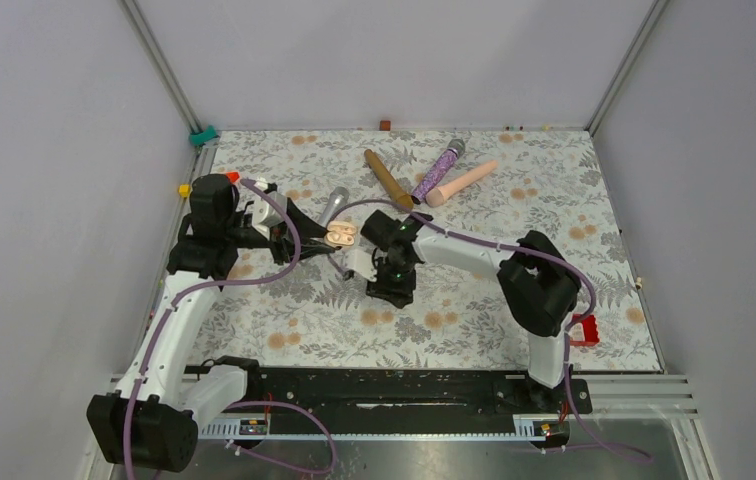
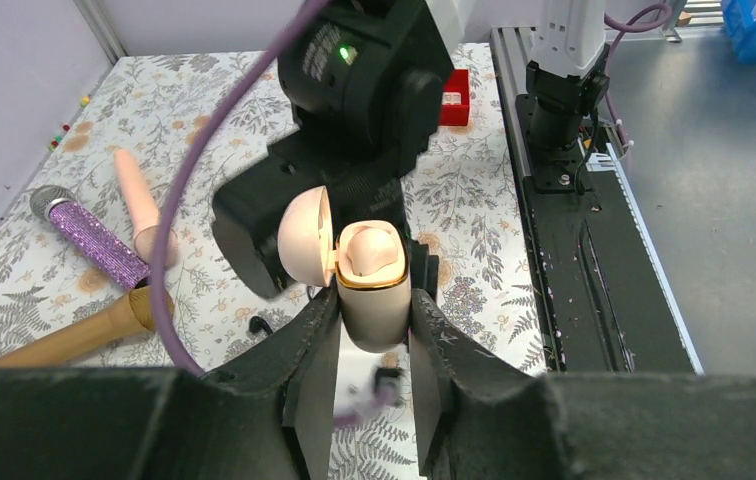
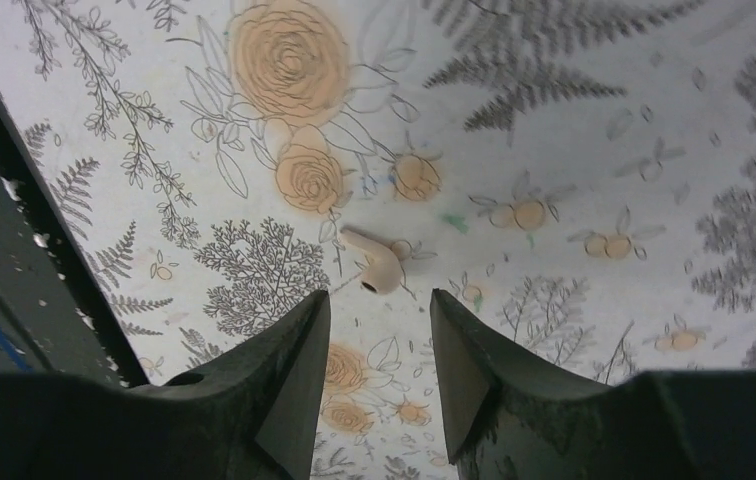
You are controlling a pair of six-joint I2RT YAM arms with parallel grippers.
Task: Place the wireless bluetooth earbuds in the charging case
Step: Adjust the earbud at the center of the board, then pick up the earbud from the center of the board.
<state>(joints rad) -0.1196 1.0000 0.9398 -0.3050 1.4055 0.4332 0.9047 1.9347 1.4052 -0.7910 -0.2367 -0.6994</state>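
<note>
Beige case [image 2: 372, 285], lid open, stands upright, clamped in the left gripper [image 2: 372, 312]. The right gripper [image 3: 379, 298] hangs over the floral mat [image 3: 554, 150], jaws apart and empty. Just beyond their tips lies one beige earbud [image 3: 379, 265], on the mat.

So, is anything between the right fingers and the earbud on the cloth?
Nothing visible. The earbud lies alone on the floral cloth, just beyond the open fingers of the right gripper, with only bare cloth between them.
</note>
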